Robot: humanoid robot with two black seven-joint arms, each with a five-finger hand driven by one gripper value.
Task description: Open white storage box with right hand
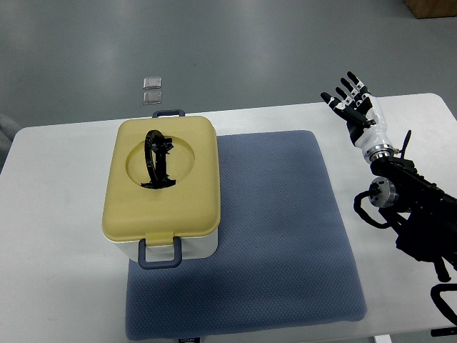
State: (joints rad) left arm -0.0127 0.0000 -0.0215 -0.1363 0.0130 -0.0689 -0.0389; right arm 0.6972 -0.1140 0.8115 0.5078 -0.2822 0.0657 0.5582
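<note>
The white storage box [196, 245] stands on the left part of a blue-grey mat [278, 229], its yellow lid [166, 179] down. A black handle [157, 158] stands up in the lid's round recess. Grey-blue latches sit at the near side [159, 254] and the far side [168, 113]. My right hand [350, 98] hovers over the table's far right, well to the right of the box, fingers spread and holding nothing. Its black forearm [414, 207] comes in from the right edge. The left arm does not show.
The white table [57, 286] carries the mat and the box. Two small clear square things [152, 89] lie on the grey floor beyond the table's far edge. A brown box corner [432, 7] shows at the top right.
</note>
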